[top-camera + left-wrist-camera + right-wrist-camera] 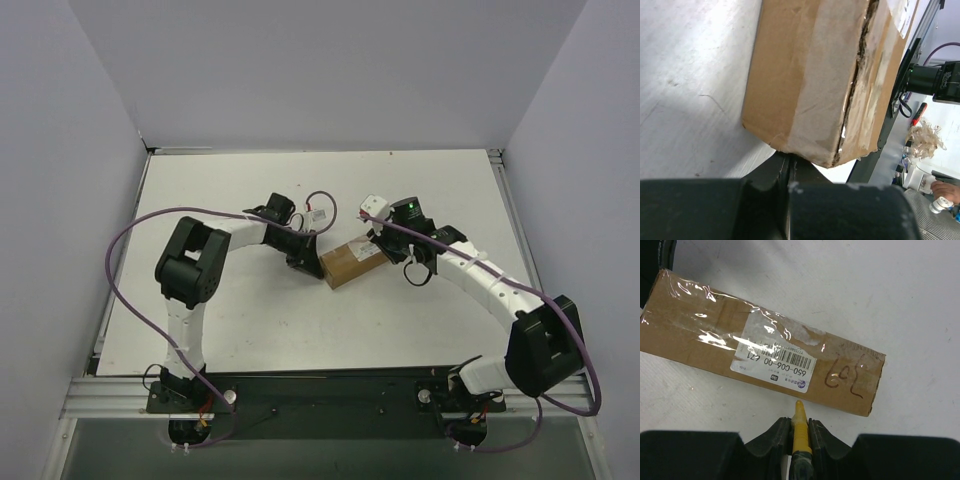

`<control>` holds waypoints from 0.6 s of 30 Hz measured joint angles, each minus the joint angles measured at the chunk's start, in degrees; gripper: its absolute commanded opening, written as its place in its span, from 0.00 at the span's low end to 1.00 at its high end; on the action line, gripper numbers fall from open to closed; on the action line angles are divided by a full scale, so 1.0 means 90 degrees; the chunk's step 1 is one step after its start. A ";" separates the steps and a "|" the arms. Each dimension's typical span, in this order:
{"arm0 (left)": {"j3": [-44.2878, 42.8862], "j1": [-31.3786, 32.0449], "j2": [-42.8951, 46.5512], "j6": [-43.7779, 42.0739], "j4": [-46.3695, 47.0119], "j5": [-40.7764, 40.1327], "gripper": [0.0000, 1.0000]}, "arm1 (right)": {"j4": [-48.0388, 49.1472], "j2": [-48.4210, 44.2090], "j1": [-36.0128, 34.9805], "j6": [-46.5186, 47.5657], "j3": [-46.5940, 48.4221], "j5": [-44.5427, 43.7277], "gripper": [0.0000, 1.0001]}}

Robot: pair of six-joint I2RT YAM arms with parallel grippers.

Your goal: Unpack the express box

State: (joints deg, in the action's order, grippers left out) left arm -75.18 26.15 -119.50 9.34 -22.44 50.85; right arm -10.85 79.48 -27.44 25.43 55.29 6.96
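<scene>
The express box (pixel 353 262), a brown taped carton with a white barcode label (pixel 774 360), lies flat mid-table between both arms. My left gripper (pixel 306 256) is at its left end. In the left wrist view its fingers (pixel 788 162) are shut together with nothing between them, right under the box's torn, taped end (pixel 810 85). My right gripper (pixel 799 426) hovers beside the box's long edge, shut on a yellow-and-black utility knife (pixel 800 416). The knife's yellow tip stops just short of the edge, below the label. "301" is handwritten on the box's right end.
The white table (pixel 250 320) is walled in white at the back and both sides. A metal rail (pixel 320 392) with the arm bases runs along its near edge. A small white tag (pixel 320 214) hangs on the left arm's cable behind the box.
</scene>
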 measured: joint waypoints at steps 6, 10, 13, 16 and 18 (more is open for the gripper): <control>0.0017 -0.0036 0.0114 -0.0408 -0.0474 0.0049 0.32 | -0.0716 -0.0240 -0.0012 -0.0219 0.0313 -0.0015 0.00; 0.0255 -0.0461 0.0792 -0.1175 -0.1418 -0.0070 0.46 | -0.1190 -0.0578 -0.0265 -0.0583 0.0947 -0.0017 0.00; 0.0257 -0.0738 0.1324 -0.1622 -0.1637 -0.0177 0.50 | -0.1275 -0.0899 -0.0636 -0.0886 0.1260 -0.0010 0.00; 0.0063 -0.0809 0.1586 -0.1761 -0.1477 -0.0177 0.52 | -0.1280 -0.1025 -0.1032 -0.1263 0.1399 -0.0049 0.00; -0.0471 -0.0772 0.1401 -0.1785 -0.1401 -0.0141 0.52 | -0.1277 -0.0962 -0.1277 -0.1540 0.1494 -0.0138 0.00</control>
State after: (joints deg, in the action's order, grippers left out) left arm -79.42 19.20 -106.89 -6.72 -35.05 49.58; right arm -22.35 70.83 -38.94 11.57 68.73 5.72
